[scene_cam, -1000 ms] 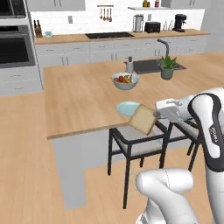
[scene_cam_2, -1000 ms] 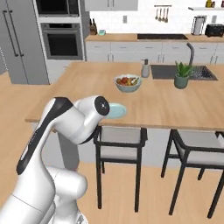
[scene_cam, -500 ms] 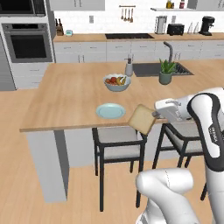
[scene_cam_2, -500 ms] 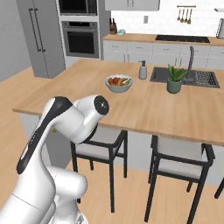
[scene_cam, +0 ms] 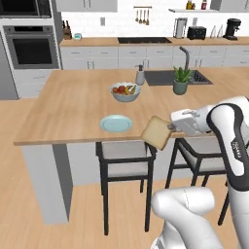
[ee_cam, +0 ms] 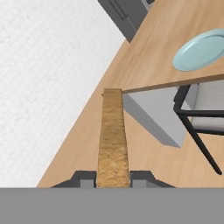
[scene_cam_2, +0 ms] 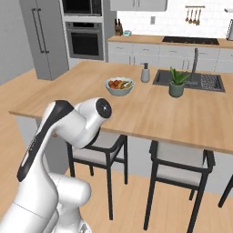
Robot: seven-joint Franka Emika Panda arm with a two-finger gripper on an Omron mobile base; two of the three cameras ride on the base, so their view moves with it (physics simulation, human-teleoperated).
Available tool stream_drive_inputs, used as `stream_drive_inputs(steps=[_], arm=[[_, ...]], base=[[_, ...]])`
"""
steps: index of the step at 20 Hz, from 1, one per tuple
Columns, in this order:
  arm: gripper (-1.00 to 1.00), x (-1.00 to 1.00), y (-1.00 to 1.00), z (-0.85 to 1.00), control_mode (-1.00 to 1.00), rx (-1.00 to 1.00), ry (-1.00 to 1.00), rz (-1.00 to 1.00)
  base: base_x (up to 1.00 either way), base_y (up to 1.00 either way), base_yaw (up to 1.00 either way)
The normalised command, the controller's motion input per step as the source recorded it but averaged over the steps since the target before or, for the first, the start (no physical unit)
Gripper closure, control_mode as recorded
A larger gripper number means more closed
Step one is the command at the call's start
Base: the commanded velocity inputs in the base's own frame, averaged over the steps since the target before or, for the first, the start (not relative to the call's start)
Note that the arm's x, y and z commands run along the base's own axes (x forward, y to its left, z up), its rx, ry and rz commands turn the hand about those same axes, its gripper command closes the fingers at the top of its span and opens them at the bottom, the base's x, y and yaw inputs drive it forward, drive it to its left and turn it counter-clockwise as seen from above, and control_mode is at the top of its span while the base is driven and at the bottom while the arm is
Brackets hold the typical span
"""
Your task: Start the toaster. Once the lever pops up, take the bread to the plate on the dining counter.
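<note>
A: The jaws (ee_cam: 113, 176) are clamped on the bread (scene_cam: 156, 132), pinching one crust edge, with the slice hanging in the air off the front edge of the dining surface (scene_cam: 73, 104), near the plate (scene_cam: 116, 123).

B: Light, stiff toast, I'd say, but crumbly. That edge pinch looks right; squeeze harder and it could crack.

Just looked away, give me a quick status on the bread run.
Gripper shut on bread, held off the counter edge, above a stool. Plate bare, to its left. Nothing between.
</note>
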Motion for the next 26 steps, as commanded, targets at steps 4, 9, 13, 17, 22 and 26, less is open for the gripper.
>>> stream_drive_inputs(steps=[4,9,13,17,22,26], arm=[[1.0,0.0,0.0,0.0,1.0,0.0,0.0,0.0],[1.0,0.0,0.0,0.0,1.0,0.0,0.0,0.0],[1.0,0.0,0.0,0.0,1.0,0.0,0.0,0.0],[1.0,0.0,0.0,0.0,1.0,0.0,0.0,0.0],[1.0,0.0,0.0,0.0,1.0,0.0,0.0,0.0],[1.0,0.0,0.0,0.0,1.0,0.0,0.0,0.0]], base=[[0.25,0.0,0.0],[0.39,0.02,0.0],[0.5,0.03,0.0],[0.07,0.01,0.0],[0.22,0.0,0.0],[0.48,0.0,0.0]])
